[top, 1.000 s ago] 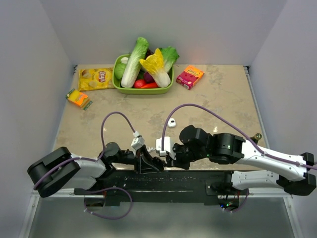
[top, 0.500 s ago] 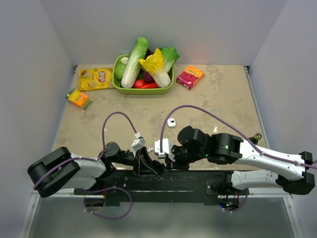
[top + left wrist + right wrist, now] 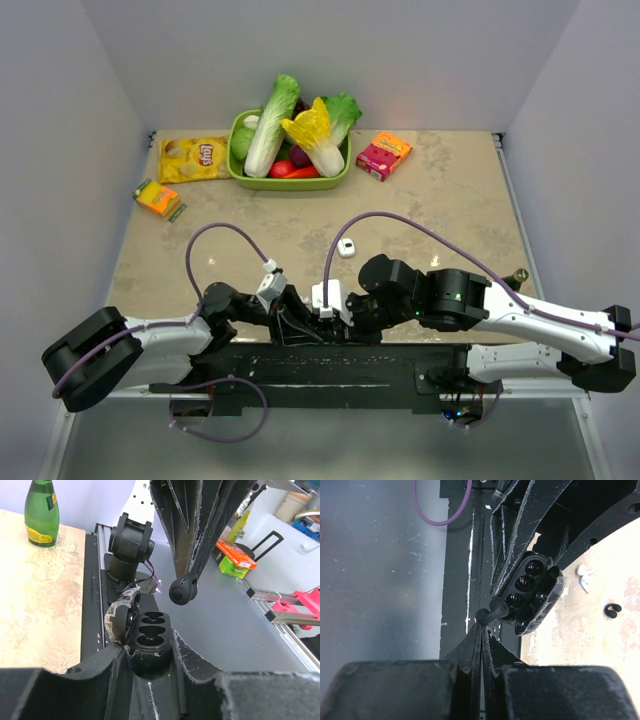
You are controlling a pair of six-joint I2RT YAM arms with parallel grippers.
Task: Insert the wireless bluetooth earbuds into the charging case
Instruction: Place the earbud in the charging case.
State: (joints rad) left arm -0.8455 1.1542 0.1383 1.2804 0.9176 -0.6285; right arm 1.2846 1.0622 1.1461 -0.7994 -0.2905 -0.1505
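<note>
Charging case (image 3: 151, 636): dark, lid hinged open to one side, wells facing up and apparently empty. It is held off the table (image 3: 440, 190) at the near edge, over the black base rail between the two arms. Left claw (image 3: 149, 652) is clamped on the case body from both sides. Earbud (image 3: 182, 590): dark, pinched by its upper end in the right claw (image 3: 481, 625), whose fingers are pressed together on it. It hangs just above the wells, a little off to one side. From the right wrist view it sits just beside the case rim; contact cannot be told. Step in hand, as judged: seating this bud. To do it well: hold the case steady, bring the bud square over an empty well, and match its tilt to the pocket. Lower slowly, stay clear of the open lid, and release only once seated. A small white piece (image 3: 347, 248) lies on the table farther out; a green basket (image 3: 290, 184) of vegetables sits at the far edge.
</note>
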